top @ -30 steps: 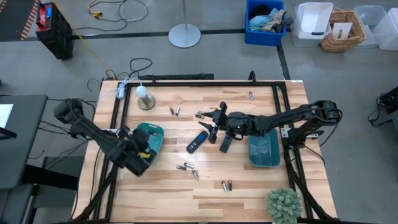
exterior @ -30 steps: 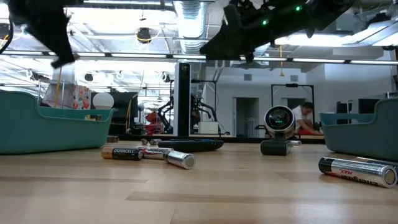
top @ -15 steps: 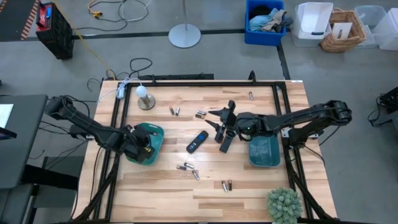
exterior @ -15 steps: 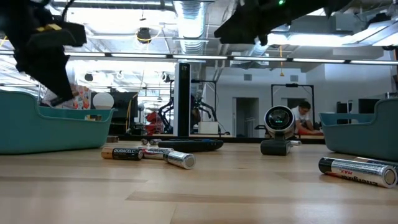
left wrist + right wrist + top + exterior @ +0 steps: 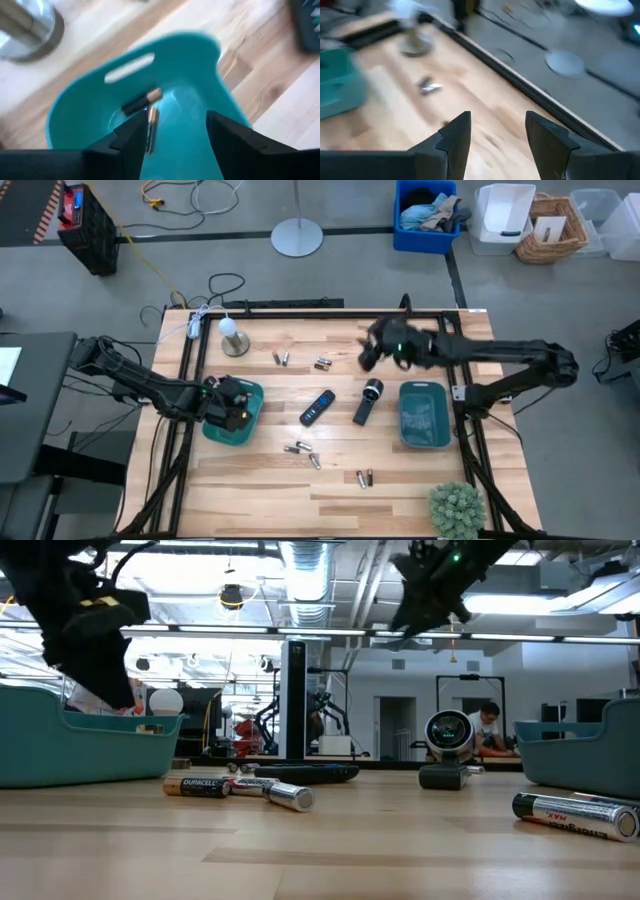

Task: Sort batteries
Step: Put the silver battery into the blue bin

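Overhead, ten batteries (image 5: 282,359) on the table (image 5: 330,485), two trays (image 5: 424,416); both pincers (image 5: 233,402) released.

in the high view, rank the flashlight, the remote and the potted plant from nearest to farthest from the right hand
1. Flashlight: just below the right hand, mid-table.
2. Remote: farther toward the left tray side, beside the flashlight.
3. Potted plant: the table's front right corner, clearly farthest.

Bare bench (image 5: 420,485) along the lower frame, remote (image 5: 318,407) and flashlight (image 5: 367,401) blocking the centre, 2 teal trays (image 5: 424,416) flanking, batteries (image 5: 303,452) scattered between
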You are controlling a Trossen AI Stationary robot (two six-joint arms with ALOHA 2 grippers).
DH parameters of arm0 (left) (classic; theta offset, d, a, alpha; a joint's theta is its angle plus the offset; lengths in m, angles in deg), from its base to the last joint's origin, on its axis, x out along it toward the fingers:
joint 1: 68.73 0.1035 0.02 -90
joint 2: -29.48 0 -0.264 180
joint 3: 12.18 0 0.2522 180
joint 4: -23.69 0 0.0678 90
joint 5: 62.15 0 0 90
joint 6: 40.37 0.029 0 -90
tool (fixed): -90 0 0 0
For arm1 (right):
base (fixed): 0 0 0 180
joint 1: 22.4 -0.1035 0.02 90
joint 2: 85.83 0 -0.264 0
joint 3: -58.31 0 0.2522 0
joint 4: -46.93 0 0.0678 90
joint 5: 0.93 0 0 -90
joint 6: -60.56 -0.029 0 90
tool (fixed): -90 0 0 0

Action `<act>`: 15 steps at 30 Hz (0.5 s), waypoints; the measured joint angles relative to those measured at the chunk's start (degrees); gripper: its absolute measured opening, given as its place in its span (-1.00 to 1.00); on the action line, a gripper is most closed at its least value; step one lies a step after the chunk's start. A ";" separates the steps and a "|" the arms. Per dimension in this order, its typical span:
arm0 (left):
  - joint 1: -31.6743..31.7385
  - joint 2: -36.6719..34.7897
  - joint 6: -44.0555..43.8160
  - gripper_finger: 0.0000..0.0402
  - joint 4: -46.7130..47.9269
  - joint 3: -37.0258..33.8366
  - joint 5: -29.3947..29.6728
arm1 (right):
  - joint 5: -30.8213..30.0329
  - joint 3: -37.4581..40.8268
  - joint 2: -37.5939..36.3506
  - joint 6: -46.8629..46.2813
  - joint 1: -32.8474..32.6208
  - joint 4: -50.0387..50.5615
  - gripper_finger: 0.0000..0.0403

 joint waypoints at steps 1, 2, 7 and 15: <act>0.00 -0.06 0.43 -0.01 -1.00 0.00 1.23 | 0.38 -1.30 0.16 -0.86 2.03 2.99 0.02; 0.00 -0.20 0.91 -0.01 -1.91 0.00 2.28 | 1.66 -2.69 0.61 -1.53 4.34 5.64 0.02; 0.00 -0.61 4.05 -0.03 -5.31 0.00 4.41 | 9.72 -7.70 4.29 -2.78 15.10 12.81 0.02; 1.39 -2.02 11.91 -0.03 -9.63 0.00 6.78 | 10.85 -14.74 16.37 -4.80 26.33 26.12 0.02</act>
